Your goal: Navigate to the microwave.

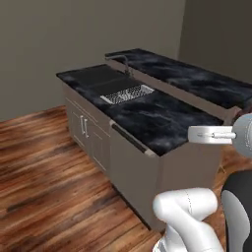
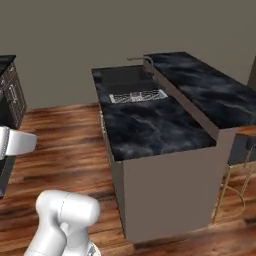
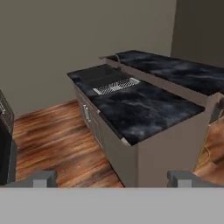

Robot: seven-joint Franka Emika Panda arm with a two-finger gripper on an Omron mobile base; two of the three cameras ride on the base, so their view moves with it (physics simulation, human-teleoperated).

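While the robot stands on the brown wooden floor [image 1: 44, 167], a long kitchen island [image 2: 165, 185] sits right in front of it. The island has a dark, cloudy stone top [image 1: 157, 115] and plain grey-brown sides. At the far end of that top there is a dark sink [image 1: 101, 78], with a metal drying rack [image 1: 128, 93] at its near edge and a thin curved tap [image 1: 120, 61] at the back edge. Behind the sink side runs a higher bar shelf [image 2: 205, 85] with the same dark stone (it goes along the whole back edge). The island's long side has cupboard doors [image 1: 83, 125] with little silver handles. A stool [image 2: 240, 165] with thin golden legs stands by the island's right corner. The walls are bare and grey.

The gripper [image 3: 112, 178] points at the island, and its two small fingertips [image 3: 43, 178] are spread wide apart, holding nothing.

I cannot pick out the microwave; some dark cabinets [image 2: 9, 95] show at the far left edge, but they are too cut off to tell.
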